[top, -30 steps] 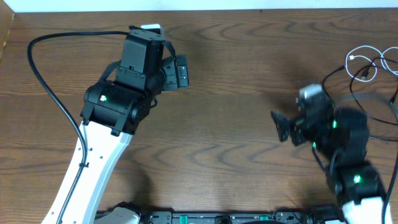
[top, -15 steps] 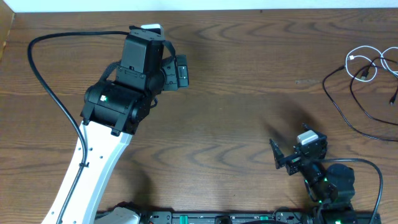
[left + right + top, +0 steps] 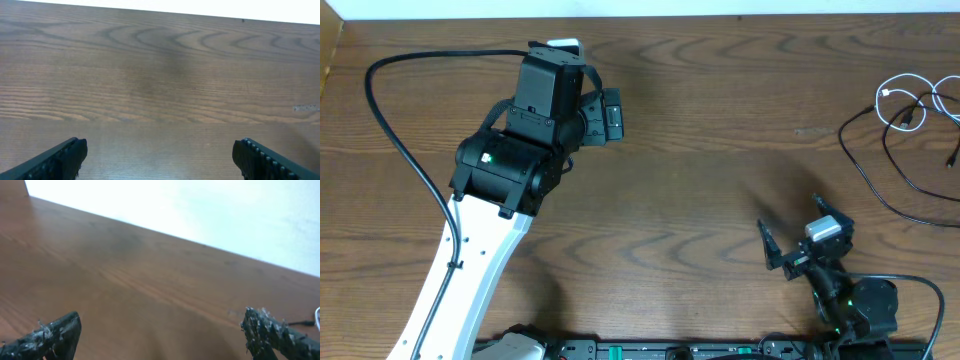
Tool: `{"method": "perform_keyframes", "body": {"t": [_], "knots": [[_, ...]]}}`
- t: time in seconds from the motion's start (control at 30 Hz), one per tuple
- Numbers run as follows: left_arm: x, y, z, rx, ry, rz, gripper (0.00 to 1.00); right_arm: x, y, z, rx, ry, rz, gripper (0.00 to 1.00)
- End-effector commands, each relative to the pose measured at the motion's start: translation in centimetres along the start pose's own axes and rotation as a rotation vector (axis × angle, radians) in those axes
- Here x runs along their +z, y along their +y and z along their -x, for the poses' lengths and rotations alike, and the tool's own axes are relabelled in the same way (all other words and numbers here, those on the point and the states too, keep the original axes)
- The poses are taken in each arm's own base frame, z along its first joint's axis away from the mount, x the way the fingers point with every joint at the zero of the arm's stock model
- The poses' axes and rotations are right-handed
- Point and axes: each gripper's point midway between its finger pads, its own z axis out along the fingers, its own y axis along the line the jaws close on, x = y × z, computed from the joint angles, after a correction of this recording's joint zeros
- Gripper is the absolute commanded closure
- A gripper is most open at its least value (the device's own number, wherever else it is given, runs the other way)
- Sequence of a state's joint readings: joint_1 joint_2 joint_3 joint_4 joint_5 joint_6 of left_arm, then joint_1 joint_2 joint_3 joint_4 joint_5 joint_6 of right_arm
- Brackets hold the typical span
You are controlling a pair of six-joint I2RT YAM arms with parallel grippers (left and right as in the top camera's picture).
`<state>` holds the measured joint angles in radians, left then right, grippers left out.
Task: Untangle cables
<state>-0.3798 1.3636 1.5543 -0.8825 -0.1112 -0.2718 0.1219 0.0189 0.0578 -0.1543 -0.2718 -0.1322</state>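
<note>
The cables lie at the table's far right in the overhead view. A thin white one (image 3: 903, 104) is looped, and a thin black one (image 3: 873, 170) curves around and below it. My right gripper (image 3: 788, 214) hangs near the front edge, well left of and nearer than the cables, open and empty. In the right wrist view the right gripper (image 3: 160, 335) frames bare wood, and a black cable end (image 3: 301, 323) shows at the right edge. My left gripper (image 3: 603, 106) is at the far left, open, and in its own view the left gripper (image 3: 160, 155) has only table between its fingers.
The left arm's thick black wire (image 3: 382, 110) loops out over the table's left side. The table's far edge (image 3: 720, 18) meets a white wall. The arms' base rail (image 3: 670, 351) runs along the front edge.
My right arm has drawn back from beside the cables toward the front edge, its gripper staying open. The left arm and the cables have not moved.
</note>
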Motion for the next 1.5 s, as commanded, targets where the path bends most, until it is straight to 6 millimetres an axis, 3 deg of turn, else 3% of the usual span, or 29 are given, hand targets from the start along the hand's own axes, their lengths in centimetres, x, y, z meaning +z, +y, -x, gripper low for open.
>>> {"method": "perform_keyframes", "body": {"t": [0.0,0.17,0.3,1.47], "knots": [[0.0,0.3,0.3,0.008,-0.009,0.014,0.02,0.3,-0.5,0.4,-0.037,-0.061,-0.027,0.01],[0.0,0.3,0.3,0.009,-0.009,0.014,0.02,0.2,-0.7,1.7,-0.06,-0.119,-0.039,0.01],[0.0,0.3,0.3,0.008,-0.009,0.014,0.02,0.3,-0.5,0.0,-0.037,-0.049,-0.028,0.01],[-0.6,0.5,0.1,0.01,-0.004,0.017,0.02,0.3,-0.5,0.1,0.012,-0.054,-0.028,0.01]]}}
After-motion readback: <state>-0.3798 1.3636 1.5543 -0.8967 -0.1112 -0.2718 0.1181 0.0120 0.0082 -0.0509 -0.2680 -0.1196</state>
